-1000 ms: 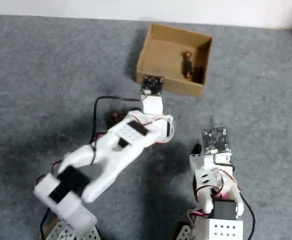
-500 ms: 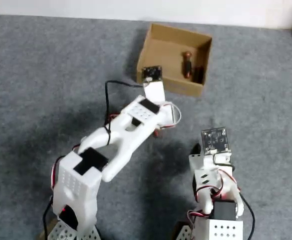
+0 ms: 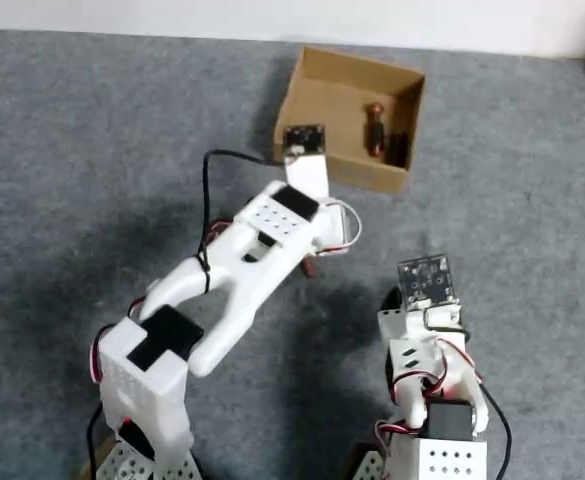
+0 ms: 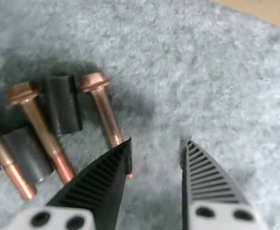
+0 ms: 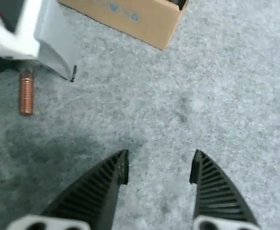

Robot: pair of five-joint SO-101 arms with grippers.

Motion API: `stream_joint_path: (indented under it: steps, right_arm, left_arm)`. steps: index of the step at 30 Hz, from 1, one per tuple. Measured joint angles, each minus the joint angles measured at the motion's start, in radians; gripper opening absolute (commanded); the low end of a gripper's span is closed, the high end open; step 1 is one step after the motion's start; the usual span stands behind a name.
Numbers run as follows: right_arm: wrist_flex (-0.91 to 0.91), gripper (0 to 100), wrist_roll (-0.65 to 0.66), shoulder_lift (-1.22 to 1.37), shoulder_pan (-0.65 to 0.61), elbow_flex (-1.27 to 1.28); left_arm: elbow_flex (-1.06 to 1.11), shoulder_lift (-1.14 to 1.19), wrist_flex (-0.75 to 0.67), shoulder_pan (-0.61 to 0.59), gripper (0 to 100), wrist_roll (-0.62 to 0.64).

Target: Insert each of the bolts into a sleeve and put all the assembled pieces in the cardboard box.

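Both grippers gape empty: our left gripper [image 4: 154, 158], edged toward the cardboard box [image 3: 302, 110] since a second ago, hangs by the nearest bolt [image 4: 103, 115], the right gripper [image 5: 159, 167] over carpet [image 5: 226, 96]. Our left wrist view counts three bolts and three black sleeves [image 4: 62, 104]; from above we see one assembled piece [image 3: 375, 128] in the box.

Surface [image 4: 226, 72]: grey felt-like cloth, fuzzy, matt. Bolts [image 4: 101, 110] just beside the left hand [image 4: 154, 148]: copper-toned metal, low sheen, shafts threaded, flanged heads alike. Sleeves [image 4: 62, 104] between them: dark, smooth, matt; material unclear. Fingers [image 4: 99, 189] of left hand and right hand [image 5: 159, 165]: black plastic, ribbed, matt. Cardboard box [image 3: 357, 172] beyond the left hand: brown paperboard, dull. Arm shells [image 3: 227, 295]: white plastic, smooth, faint gloss.
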Motion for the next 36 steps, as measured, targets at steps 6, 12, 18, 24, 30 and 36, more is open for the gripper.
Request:
stream_joint_path:
  steps: [6, 12, 18, 24, 30, 36]
  right_arm:
    - [0.000, 19.5, 0.000, 0.000, -0.002, 0.000]
    - [0.000, 19.5, 0.002, 0.000, -0.002, 0.000]
    - [0.000, 19.5, 0.002, 0.000, -0.002, 0.000]
    - [0.000, 19.5, 0.002, 0.000, -0.002, 0.000]
    - [0.000, 19.5, 0.002, 0.000, -0.002, 0.000]
    - [0.000, 19.5, 0.002, 0.000, -0.002, 0.000]
  left_arm:
    - [0.000, 0.025, 0.006, -0.044, 17, 0.060]
    - [-0.052, 0.138, 0.009, -0.092, 17, 0.078]
    - [-0.126, 0.230, 0.014, -0.092, 17, 0.112]
    - [-0.212, 0.281, 0.087, -0.092, 3, 0.118]
    - [-0.259, 0.316, 0.103, -0.091, 0, 0.117]
    - [-0.278, 0.313, 0.186, -0.031, 0, 0.055]
